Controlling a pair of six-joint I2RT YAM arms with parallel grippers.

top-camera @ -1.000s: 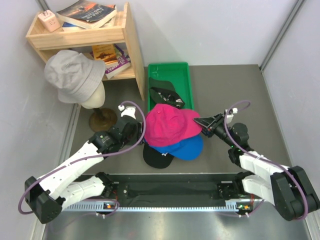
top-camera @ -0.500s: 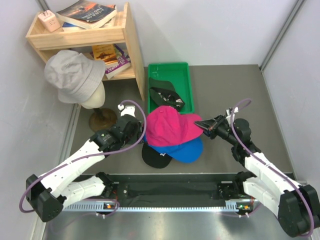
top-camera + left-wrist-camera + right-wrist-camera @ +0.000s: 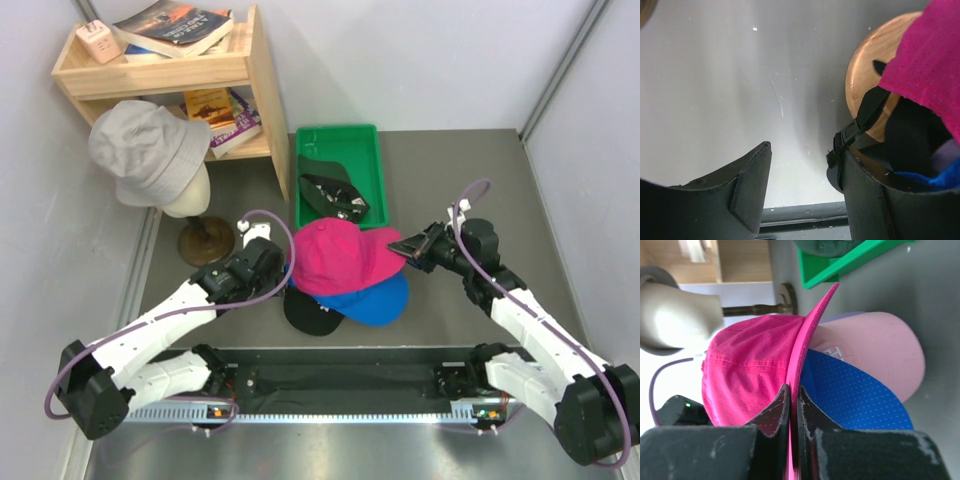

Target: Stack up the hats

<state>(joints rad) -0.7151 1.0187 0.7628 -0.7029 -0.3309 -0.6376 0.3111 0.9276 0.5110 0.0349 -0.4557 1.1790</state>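
Note:
The magenta cap (image 3: 335, 258) lies on top of a pile with the bright blue cap (image 3: 378, 298) and the black cap (image 3: 310, 313) under it. My right gripper (image 3: 408, 246) is shut on the magenta brim (image 3: 810, 335), which stands on edge between its fingers (image 3: 776, 410). The right wrist view also shows the blue brim (image 3: 852, 397), the pink cap (image 3: 880, 352) and a sliver of lavender (image 3: 845, 316). My left gripper (image 3: 274, 262) is open and empty (image 3: 802, 155) at the pile's left edge, beside the black cap's strap (image 3: 856, 129). The dark green cap (image 3: 330, 188) lies in the green tray (image 3: 368, 160).
A mannequin head with a grey bucket hat (image 3: 150, 150) stands on a round wooden base (image 3: 205, 238) left of the pile; that base shows in the left wrist view (image 3: 875, 65). A wooden shelf with books (image 3: 170, 70) is at the back left.
My right gripper has hardly moved, still holding the magenta brim; the cap has settled slightly lower on the pile. My left gripper has edged toward the pile.

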